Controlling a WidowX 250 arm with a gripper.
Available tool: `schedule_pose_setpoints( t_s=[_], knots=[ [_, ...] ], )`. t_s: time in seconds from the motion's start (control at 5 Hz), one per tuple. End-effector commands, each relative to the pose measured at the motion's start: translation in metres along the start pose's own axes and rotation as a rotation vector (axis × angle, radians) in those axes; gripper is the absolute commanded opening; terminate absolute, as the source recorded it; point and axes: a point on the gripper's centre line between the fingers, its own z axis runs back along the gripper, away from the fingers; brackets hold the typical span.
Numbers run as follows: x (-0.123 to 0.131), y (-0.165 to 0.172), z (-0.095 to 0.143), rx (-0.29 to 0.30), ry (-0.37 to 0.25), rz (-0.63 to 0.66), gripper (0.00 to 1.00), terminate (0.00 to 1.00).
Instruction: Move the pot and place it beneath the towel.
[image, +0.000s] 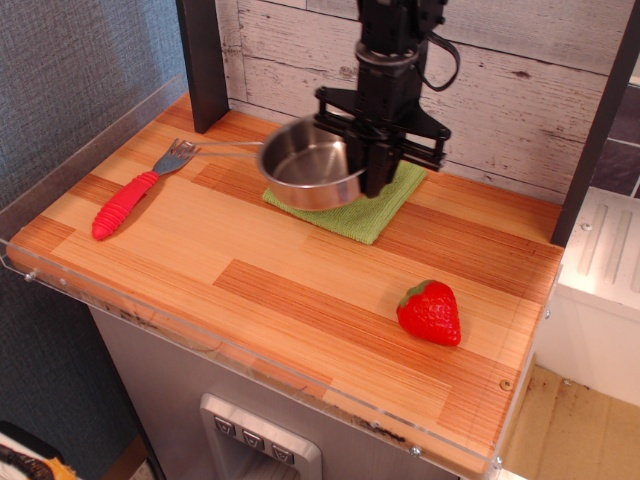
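The pot (308, 165) is a shiny steel pan with a thin wire handle pointing left. It hangs tilted in the air above the left part of the towel (352, 203). The towel is a light-green cloth lying flat at the back of the wooden table. My gripper (372, 165) comes down from above and is shut on the pot's right rim, holding it off the cloth.
A fork with a red handle (133, 192) lies at the left. A red strawberry (431, 312) sits at the front right. A dark post (203, 60) stands at the back left, with a plank wall behind. Clear plastic rails edge the table (300, 290).
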Motion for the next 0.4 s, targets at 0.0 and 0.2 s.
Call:
schedule_pose_setpoints(
  t_s=[0.0,0.2],
  knots=[
    [-0.053,-0.014,0.017,0.017,-0.031,-0.110,0.00,0.00],
    [-0.064,-0.006,-0.006,0.037,0.000,-0.164,0.00,0.00]
  ],
)
